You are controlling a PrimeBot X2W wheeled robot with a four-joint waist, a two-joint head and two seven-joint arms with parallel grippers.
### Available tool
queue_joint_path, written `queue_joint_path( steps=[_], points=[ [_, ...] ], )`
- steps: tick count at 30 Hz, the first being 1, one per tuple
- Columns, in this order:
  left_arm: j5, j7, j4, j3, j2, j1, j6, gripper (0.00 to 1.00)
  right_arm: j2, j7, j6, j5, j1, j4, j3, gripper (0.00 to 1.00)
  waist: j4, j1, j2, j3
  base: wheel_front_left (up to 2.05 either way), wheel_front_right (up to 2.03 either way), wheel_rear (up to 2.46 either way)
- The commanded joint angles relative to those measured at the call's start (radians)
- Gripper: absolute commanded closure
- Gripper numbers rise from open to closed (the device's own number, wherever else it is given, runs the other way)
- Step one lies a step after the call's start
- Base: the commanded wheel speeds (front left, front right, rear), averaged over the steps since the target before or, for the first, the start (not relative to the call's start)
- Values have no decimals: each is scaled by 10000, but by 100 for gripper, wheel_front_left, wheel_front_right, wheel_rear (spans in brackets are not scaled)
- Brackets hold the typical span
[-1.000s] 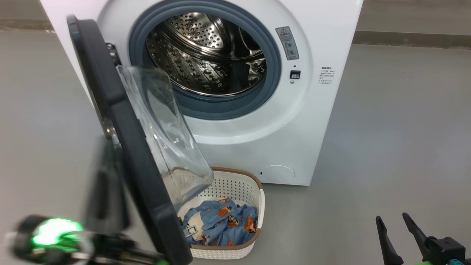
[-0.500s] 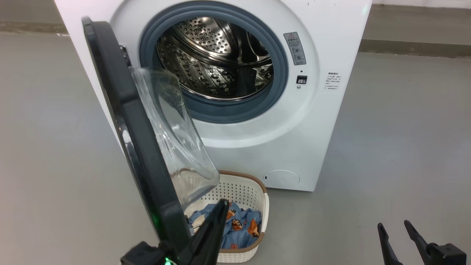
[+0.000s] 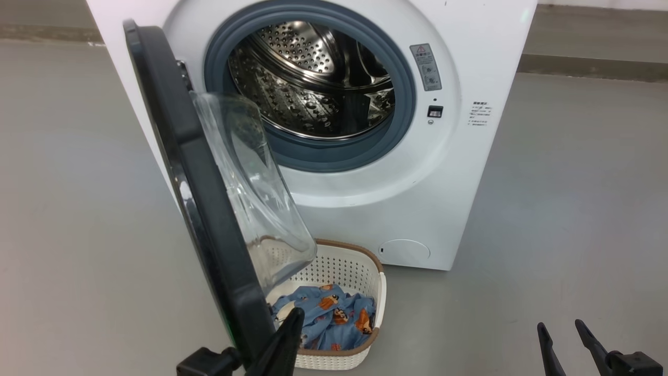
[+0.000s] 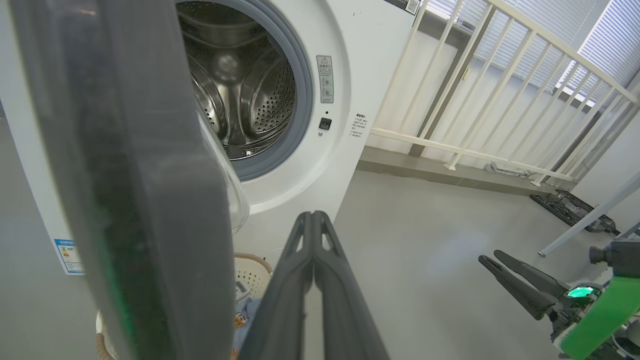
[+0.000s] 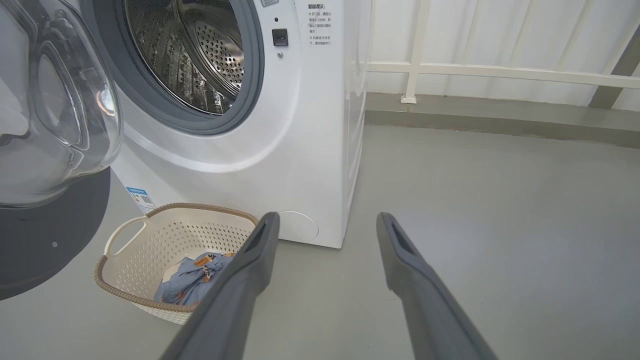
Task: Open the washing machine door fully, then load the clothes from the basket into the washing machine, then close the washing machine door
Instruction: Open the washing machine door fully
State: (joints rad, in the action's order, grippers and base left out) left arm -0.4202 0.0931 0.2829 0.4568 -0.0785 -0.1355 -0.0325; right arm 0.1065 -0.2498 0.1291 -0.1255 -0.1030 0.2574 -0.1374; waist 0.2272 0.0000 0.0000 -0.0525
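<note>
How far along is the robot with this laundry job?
Done: the washing machine door stands swung out, though perhaps not fully; the drum looks bare. In hand: the shut left pincer sits by the door's lower edge, likely to push it wider; the right pincer waits open. Left: the clothes lie in the basket, unloaded, and the door needs closing afterwards.

We see the washing machine [image 3: 365, 209] with its door [image 3: 198, 172] swung open, and the basket [image 3: 360, 266] holding the clothes [image 3: 329, 318] just before the machine. Our left gripper [image 3: 295, 314], fingers pressed together, is beside the door's lower edge.
</note>
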Motion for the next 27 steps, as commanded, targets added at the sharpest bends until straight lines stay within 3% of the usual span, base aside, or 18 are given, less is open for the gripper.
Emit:
queue_joint_path(
  steps=[1,12,27],
  points=[
    [114,-124,172,-359,19,268,-131,100,176,-120,16,54,97,-249,224,0,74,0,0,55,0,0,0],
    [228,-548,-175,-689,95,492,-689,100,149,-120,16,89,91,-230,159,0,549,0,0,133,0,0,0],
    [132,-850,-415,-946,132,678,-1090,100,48,-120,16,90,31,-212,166,0,1256,0,0,125,0,0,0]
  ],
)
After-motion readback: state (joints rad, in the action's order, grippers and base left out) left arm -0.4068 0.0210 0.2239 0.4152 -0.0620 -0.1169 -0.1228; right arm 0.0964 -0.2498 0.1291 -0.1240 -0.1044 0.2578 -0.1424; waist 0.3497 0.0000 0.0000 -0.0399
